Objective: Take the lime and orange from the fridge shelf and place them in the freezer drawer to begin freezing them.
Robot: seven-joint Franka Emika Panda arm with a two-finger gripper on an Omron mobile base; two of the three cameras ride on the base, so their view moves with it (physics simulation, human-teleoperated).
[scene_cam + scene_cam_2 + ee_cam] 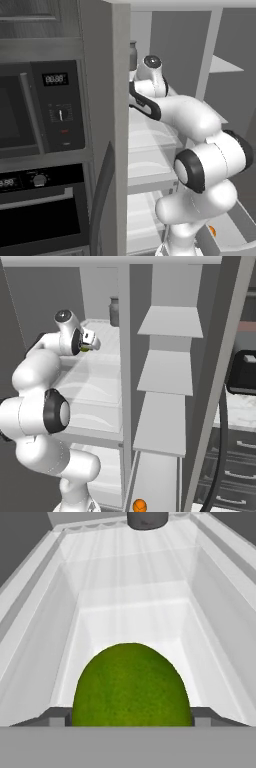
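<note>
The gripper (89,344) is closed around the lime (131,687) – held just above the translucent fridge shelf (70,587), a dark jar (147,519) at the far end. The orange (139,505) sits low down in the freezer drawer (165,476).

Open fridge interior, pale grey walls, evenly lit. Left door panel (114,125) stands edge-on in the left base view. Beyond it, a built-in microwave (40,107) with digital display and dial; below it an oven (42,210) with knob and bar handle. Dark wood cabinet (30,20) above. Opaque grey flat shelves (167,373) stacked in the fridge's right column. Dark jar (114,311) at the back of the upper level. Marble-look worktop (240,406) and dark drawers (235,466) at far right.
</note>
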